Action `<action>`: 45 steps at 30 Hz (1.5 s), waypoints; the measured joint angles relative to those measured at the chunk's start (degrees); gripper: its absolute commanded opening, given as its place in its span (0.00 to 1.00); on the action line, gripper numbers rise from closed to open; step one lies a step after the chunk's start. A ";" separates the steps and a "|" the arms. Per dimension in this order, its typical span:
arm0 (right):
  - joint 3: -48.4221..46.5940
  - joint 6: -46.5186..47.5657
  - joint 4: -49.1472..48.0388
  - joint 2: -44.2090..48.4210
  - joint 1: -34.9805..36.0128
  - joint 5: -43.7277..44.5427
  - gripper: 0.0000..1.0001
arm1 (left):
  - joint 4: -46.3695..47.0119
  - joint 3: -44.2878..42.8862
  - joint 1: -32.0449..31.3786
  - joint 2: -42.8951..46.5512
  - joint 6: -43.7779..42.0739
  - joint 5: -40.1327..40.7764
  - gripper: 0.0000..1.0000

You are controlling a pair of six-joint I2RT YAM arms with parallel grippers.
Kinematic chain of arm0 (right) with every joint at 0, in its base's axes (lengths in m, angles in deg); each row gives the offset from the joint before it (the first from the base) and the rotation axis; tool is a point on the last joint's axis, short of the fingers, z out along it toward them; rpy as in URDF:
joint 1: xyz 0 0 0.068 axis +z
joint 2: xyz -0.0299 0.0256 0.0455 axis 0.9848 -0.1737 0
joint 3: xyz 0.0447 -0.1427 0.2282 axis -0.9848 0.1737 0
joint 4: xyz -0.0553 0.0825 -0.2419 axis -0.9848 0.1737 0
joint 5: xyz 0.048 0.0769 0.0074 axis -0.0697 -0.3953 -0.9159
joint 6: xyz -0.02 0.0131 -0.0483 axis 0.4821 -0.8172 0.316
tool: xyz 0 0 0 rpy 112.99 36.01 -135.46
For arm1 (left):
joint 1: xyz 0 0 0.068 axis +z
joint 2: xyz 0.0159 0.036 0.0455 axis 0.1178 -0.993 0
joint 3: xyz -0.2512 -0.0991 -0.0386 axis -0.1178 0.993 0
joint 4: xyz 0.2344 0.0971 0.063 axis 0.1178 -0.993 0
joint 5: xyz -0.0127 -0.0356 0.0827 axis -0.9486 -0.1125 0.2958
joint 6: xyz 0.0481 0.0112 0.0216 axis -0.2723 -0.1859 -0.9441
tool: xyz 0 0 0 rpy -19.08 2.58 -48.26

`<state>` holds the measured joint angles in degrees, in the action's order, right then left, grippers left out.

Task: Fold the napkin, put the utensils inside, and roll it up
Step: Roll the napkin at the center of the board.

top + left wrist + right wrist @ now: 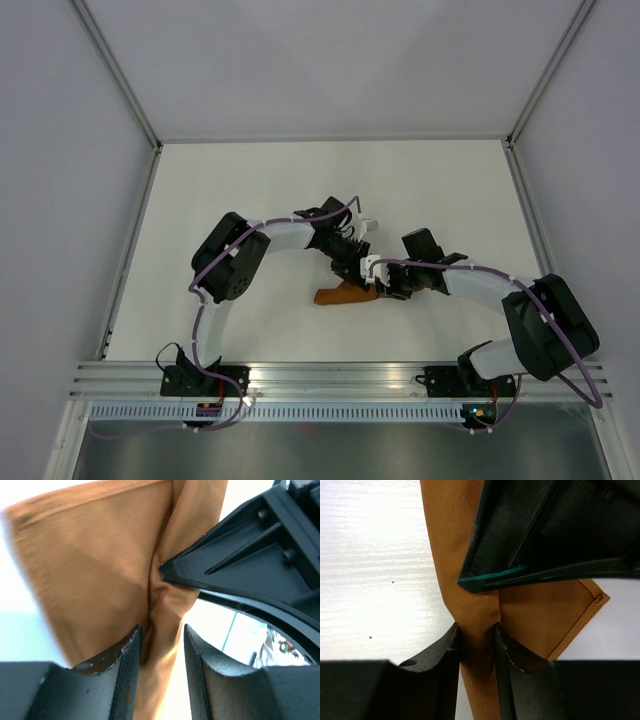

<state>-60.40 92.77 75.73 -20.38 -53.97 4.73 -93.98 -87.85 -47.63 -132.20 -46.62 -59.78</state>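
The rust-orange napkin (338, 294) lies bunched into a small narrow shape on the white table between both arms. My right gripper (477, 630) is shut on a gathered fold of the napkin (545, 615); in the top view it (383, 290) is at the napkin's right end. My left gripper (162, 635) straddles a fold of the napkin (90, 555), and light shows between the cloth and one finger. In the top view it (358, 272) is just above the napkin. A thin teal line (492, 574) runs along the left finger's edge; I cannot tell whether it is the utensil.
The white table (250, 200) has metal frame rails along its left and right sides and an aluminium rail at the near edge by the arm bases. Both grippers meet nose to nose over the napkin.
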 measured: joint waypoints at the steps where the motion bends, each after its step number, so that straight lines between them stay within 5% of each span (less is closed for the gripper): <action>1: -0.79 0.20 0.94 -0.68 -0.20 -0.39 0.28 | 1.01 0.90 0.42 0.87 0.85 0.59 0.45; 12: -8.04 1.92 9.05 -7.67 -2.69 -5.05 0.28 | 18.23 16.81 2.49 20.65 6.82 16.33 0.44; 19: -13.11 3.58 14.86 -12.17 -4.13 -7.43 0.28 | 46.90 43.95 2.32 37.57 9.42 31.54 0.52; 23: -17.53 4.90 19.93 -16.26 -4.94 -9.22 0.27 | 58.25 52.28 -1.36 40.00 7.65 39.06 0.61; 32: -27.91 8.13 32.68 -25.68 -7.13 -13.44 0.27 | 70.27 53.51 -14.86 38.51 -10.91 52.26 0.73; 45: -34.71 9.09 41.29 -32.44 -8.87 -16.52 0.26 | 64.83 43.23 -23.56 23.26 -37.59 55.87 0.79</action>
<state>-95.11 101.86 117.01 -52.82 -62.85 -11.79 -29.15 -44.61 -71.19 -108.95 -84.21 -3.91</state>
